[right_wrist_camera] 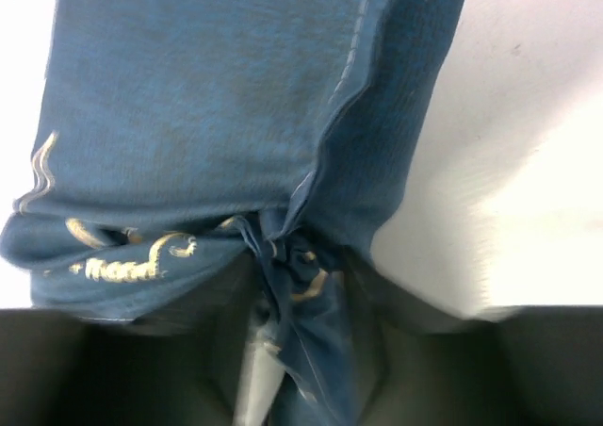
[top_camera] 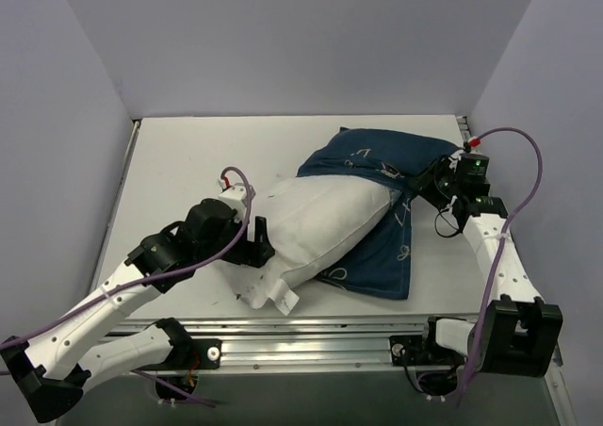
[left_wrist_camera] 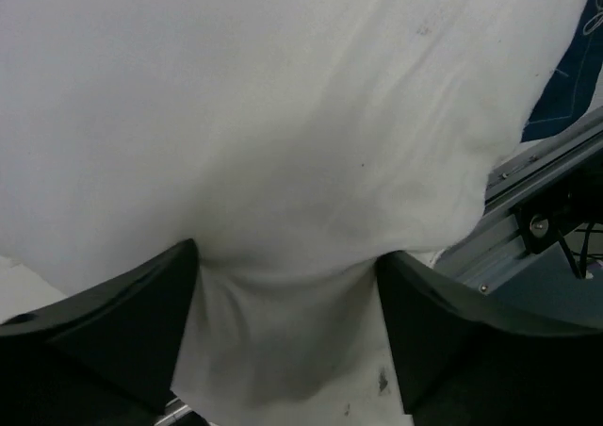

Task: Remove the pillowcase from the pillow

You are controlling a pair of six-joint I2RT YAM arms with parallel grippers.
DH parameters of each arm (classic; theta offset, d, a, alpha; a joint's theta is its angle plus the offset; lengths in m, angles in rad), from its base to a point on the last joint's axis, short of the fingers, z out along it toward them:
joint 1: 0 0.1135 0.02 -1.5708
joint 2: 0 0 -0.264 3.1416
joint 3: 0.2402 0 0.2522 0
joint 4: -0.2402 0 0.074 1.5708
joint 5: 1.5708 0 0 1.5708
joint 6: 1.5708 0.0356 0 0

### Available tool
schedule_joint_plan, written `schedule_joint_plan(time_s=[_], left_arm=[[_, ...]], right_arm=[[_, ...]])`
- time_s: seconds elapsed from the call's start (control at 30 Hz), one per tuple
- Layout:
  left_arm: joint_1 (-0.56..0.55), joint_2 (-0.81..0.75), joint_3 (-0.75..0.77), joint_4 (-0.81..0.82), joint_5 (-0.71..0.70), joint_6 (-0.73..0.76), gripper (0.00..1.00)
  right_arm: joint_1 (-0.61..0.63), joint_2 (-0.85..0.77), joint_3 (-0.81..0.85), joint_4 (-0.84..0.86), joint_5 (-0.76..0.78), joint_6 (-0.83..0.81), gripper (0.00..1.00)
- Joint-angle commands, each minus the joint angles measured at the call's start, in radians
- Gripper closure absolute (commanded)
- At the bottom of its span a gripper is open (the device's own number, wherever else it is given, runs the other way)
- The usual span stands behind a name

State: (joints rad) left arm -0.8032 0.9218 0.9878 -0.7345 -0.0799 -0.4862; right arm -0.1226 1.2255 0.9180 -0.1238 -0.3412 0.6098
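Observation:
The white pillow point(top_camera: 316, 230) lies slantwise in the middle of the table, its near end with a small tag toward the front. Most of it is bare. The navy pillowcase point(top_camera: 377, 167) covers only its far right end and lies bunched behind and to the right of it. My left gripper point(top_camera: 256, 240) is at the pillow's left side, its jaws open with a fold of white pillow point(left_wrist_camera: 283, 256) between them. My right gripper point(top_camera: 426, 188) is shut on a gathered bunch of the pillowcase point(right_wrist_camera: 301, 285) at its right edge.
The grey table point(top_camera: 188, 162) is walled by lilac panels at the back and sides. An aluminium rail point(top_camera: 311, 346) runs along the front edge and shows in the left wrist view point(left_wrist_camera: 537, 209). Purple cables loop over both arms.

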Motion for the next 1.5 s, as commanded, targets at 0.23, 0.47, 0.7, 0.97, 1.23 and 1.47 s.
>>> schedule_joint_plan(time_s=[0.23, 0.47, 0.7, 0.97, 1.23, 1.47], left_arm=[[0.021, 0.184, 0.216, 0.073, 0.203, -0.012, 0.06], [0.104, 0.386, 0.421, 0.081, 0.295, 0.059, 0.06], [0.288, 0.656, 0.554, 0.122, 0.347, 0.207, 0.06], [0.315, 0.946, 0.655, 0.112, 0.48, 0.293, 0.06], [0.317, 0.967, 0.597, 0.167, 0.551, 0.261, 0.95], [0.276, 0.749, 0.558, 0.17, 0.416, 0.296, 0.98]], right_arm=[[0.107, -0.211, 0.108, -0.106, 0.241, -0.087, 0.17], [0.257, -0.202, 0.116, -0.077, 0.165, -0.168, 0.08], [0.449, -0.178, 0.085, -0.042, 0.197, -0.212, 0.05], [0.558, -0.129, 0.097, -0.02, 0.249, -0.251, 0.04], [0.636, 0.015, 0.246, -0.051, 0.3, -0.372, 0.05], [0.678, 0.216, 0.442, -0.091, 0.338, -0.478, 0.07]])
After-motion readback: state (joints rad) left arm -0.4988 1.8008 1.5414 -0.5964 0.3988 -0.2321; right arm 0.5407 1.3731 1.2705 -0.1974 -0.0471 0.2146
